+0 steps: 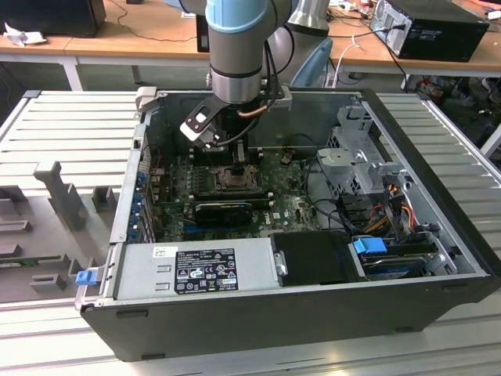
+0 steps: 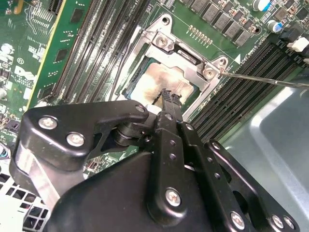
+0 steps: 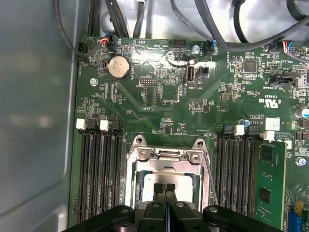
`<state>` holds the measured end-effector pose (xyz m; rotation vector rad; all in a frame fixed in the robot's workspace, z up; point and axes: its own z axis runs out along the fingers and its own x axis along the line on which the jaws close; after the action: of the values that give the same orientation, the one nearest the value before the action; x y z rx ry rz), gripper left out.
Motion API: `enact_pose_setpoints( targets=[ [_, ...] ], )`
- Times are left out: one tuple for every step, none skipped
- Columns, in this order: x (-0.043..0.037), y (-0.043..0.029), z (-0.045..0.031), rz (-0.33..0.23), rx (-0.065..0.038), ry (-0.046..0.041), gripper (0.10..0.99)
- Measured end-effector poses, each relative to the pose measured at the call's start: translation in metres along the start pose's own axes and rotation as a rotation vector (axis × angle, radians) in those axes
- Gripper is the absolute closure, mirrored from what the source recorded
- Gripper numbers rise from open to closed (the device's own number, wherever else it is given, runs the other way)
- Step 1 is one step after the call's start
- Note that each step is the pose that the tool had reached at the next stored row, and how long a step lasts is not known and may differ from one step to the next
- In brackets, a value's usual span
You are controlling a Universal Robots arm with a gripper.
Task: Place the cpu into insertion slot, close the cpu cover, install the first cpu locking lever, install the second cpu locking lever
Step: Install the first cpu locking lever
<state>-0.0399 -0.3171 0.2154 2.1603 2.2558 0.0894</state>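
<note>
The cpu (image 2: 159,77) lies in the insertion slot (image 1: 235,178), its silver top smeared with paste. The metal cpu cover (image 3: 166,162) lies flat around the cpu (image 3: 181,182) like a frame. My gripper (image 2: 166,94) is shut with nothing between its fingers, its tips right over the chip's top; whether they touch it I cannot tell. In the first wrist view the gripper (image 3: 165,187) points at the chip's middle. A thin wire locking lever (image 2: 260,79) sticks out sideways from the socket's corner. In the exterior view the gripper (image 1: 232,163) hangs straight down over the socket inside the open case.
Black memory slots (image 3: 99,169) flank the socket on both sides, with one green module (image 3: 268,183) seated. A long black card (image 1: 223,210) lies just in front of the socket. The power supply (image 1: 196,266), drive cage (image 1: 360,149), cables (image 3: 217,29) and case walls (image 3: 34,121) hem in the board.
</note>
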Motion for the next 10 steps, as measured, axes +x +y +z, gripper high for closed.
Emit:
enact_pose_setpoints(
  targets=[
    [0.0,0.0001,-0.0018,0.0,0.0,0.0,0.98],
    [0.0001,0.0002,-0.0047,0.0,0.0,0.0,0.98],
    [0.0002,0.0004,-0.0084,0.0,0.0,0.0,0.98],
    [0.0003,0.0006,-0.0108,0.0,0.0,0.0,0.98],
    [0.0003,0.0007,-0.0126,0.0,0.0,0.0,0.98],
    [0.0004,0.0007,-0.0135,0.0,0.0,0.0,0.98],
    [0.0004,0.0008,-0.0145,0.0,0.0,0.0,0.98],
    [0.0004,0.0008,-0.0153,0.0,0.0,0.0,0.98],
    [0.0005,0.0008,-0.0161,0.0,0.0,0.0001,0.98],
    [0.0005,0.0009,-0.0171,0.0,0.0,0.0,0.98]
  ],
)
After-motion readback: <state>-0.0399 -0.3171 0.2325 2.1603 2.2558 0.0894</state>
